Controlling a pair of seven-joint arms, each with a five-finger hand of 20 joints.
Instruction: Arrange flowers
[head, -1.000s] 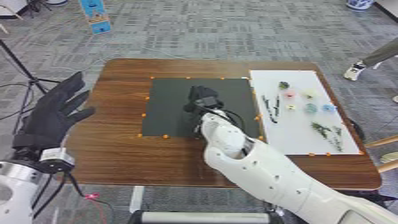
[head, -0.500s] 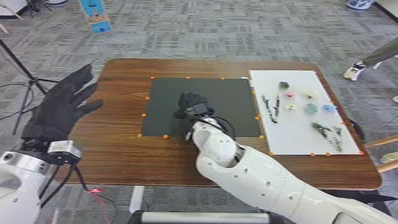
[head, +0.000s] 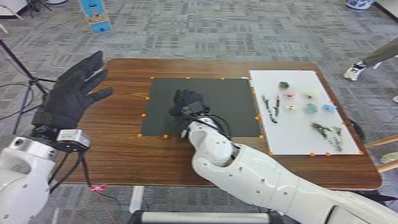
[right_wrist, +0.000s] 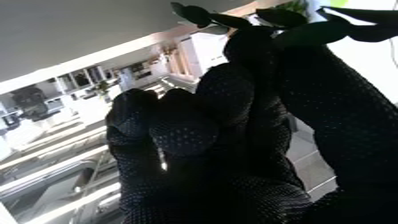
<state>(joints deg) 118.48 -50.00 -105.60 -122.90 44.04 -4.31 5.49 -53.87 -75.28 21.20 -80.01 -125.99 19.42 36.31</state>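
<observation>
1. The head view is looking forward and down from well above the table, with the mat lying near the centre, the board at 3 o'clock and the floor stretching away at 12 o'clock.
2. The right wrist view is looking from very close along the right hand, past its glove and out into the room, which is appearing steeply tilted.
3. Both views are sharing the right hand: the head view is seeing it from farther off, the wrist view from right beside it.
</observation>
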